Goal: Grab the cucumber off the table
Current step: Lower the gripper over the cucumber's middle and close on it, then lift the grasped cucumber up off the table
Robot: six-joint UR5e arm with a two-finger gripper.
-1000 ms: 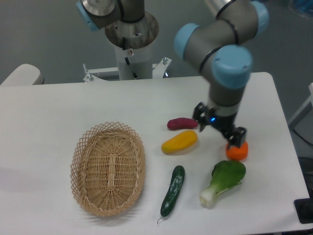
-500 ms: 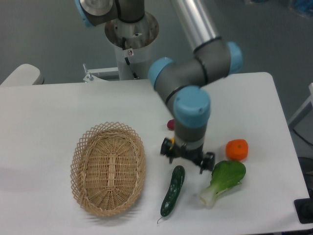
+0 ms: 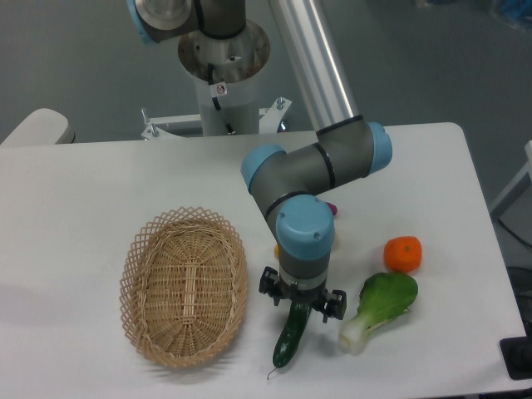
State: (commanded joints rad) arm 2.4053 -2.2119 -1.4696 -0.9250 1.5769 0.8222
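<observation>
The dark green cucumber (image 3: 290,339) lies on the white table (image 3: 83,191) near its front edge, its thin stem tip pointing down-left. My gripper (image 3: 301,302) hangs straight above the cucumber's upper end and hides that end. Black finger parts show on either side of the cucumber, and the fingertips are open, not shut on it.
An oval wicker basket (image 3: 184,285) stands left of the cucumber. A bok choy (image 3: 379,309) lies just to its right, with an orange (image 3: 403,253) behind it. A yellow fruit (image 3: 334,239) and a purple one (image 3: 331,208) are mostly hidden behind my arm.
My arm has swung left and toward the front, from the orange to above the cucumber's upper end. It now covers the yellow and purple fruits. The objects have not moved.
</observation>
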